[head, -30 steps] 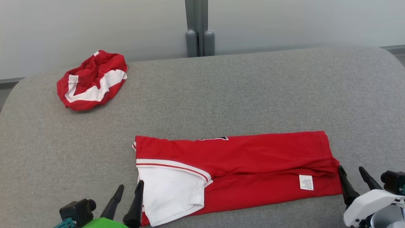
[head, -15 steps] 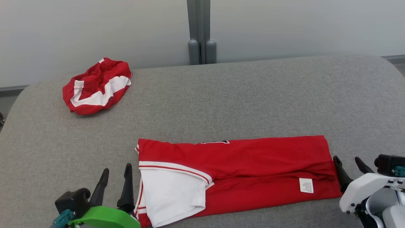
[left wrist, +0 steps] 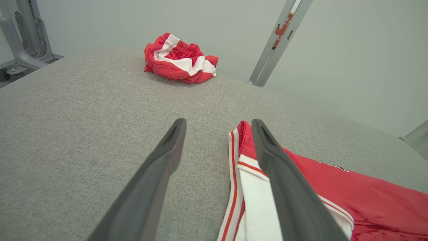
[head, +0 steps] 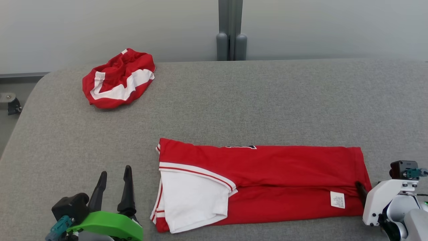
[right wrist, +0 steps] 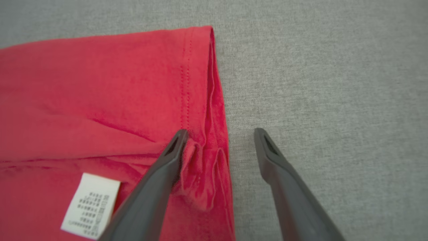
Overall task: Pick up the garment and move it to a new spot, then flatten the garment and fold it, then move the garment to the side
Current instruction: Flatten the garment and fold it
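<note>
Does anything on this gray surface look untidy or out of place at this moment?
Mostly tidy. The folded red shirt lies flat, but its hem bunches into a small pucker beside a finger of the right gripper, near the white care label. The red-and-white shorts lie crumpled at the far left corner.

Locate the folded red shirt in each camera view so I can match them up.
Head view: folded red shirt lies lower centre to lower right.
Left wrist view: folded red shirt at lower right.
Right wrist view: folded red shirt covers the left half, hem running down the middle.
Shared landmark: the grey padded surface beneath it.
</note>
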Motion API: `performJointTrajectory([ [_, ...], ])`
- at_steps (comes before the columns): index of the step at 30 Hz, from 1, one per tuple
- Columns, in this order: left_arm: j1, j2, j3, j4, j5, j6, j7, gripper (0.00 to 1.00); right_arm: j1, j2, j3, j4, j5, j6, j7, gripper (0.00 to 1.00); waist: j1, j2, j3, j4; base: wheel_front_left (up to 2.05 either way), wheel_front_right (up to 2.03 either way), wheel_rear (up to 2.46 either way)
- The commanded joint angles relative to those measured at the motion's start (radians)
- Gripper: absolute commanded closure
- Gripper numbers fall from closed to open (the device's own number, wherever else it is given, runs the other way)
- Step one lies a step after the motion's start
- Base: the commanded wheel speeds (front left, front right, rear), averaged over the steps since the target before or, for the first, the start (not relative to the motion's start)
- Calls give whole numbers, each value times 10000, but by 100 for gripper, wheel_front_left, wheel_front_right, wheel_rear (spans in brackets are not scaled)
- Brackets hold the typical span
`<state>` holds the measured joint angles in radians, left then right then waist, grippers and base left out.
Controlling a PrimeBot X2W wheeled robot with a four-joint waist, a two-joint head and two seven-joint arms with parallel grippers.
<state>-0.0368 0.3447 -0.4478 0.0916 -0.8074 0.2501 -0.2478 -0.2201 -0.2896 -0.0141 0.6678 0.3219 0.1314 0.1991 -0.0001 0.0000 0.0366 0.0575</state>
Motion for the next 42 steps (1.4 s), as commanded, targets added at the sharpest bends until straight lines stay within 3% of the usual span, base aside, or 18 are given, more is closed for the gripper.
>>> performJointTrajectory([
  [1,-152,3,86,18,49,-6,-79,0,-144,0,93,178,-27,-15,77,0,1,0,45,83,0,0,0],
  [3,-172,12,134,36,61,-21,-97,0,-189,56,207,410,-38,-15,154,1,1,0,54,114,0,0,0],
  [4,-182,20,147,39,62,-32,-104,0,-210,98,251,516,-40,-15,213,24,1,0,56,120,0,0,0],
  [5,-208,46,157,30,99,-55,-96,0,-237,141,301,664,-32,-15,272,67,1,0,59,120,0,0,0],
  [6,-232,63,177,20,105,-82,-89,0,-247,174,342,785,-23,-15,318,77,1,0,60,118,0,0,0],
  [7,-237,75,195,15,112,-100,-99,0,-266,213,392,911,-12,-15,356,93,1,0,56,114,0,0,0],
  [8,-244,93,197,14,136,-106,-92,0,-298,226,421,1013,-8,-17,340,100,1,0,52,110,0,0,0],
  [14,-430,218,95,78,341,-155,-53,0,-612,193,292,1363,48,-27,-102,100,1,0,-27,-48,0,0,0],
  [23,-635,107,-169,321,465,-260,-47,0,-785,-740,-306,1240,160,-21,-437,100,1,0,-208,-620,0,0,0],
  [27,-661,-3,-191,511,472,-297,-74,0,-591,-872,-513,779,342,-20,-224,100,1,0,-254,-924,0,0,0],
  [33,-667,-134,-207,728,510,-371,-88,0,0,-705,-177,-888,1194,-17,465,100,1,0,-291,-1147,0,0,0],
  [42,-632,-311,-181,984,456,-512,-134,0,1283,-5,662,-5267,3033,-14,2182,100,1,0,-322,-1023,0,0,0],
])
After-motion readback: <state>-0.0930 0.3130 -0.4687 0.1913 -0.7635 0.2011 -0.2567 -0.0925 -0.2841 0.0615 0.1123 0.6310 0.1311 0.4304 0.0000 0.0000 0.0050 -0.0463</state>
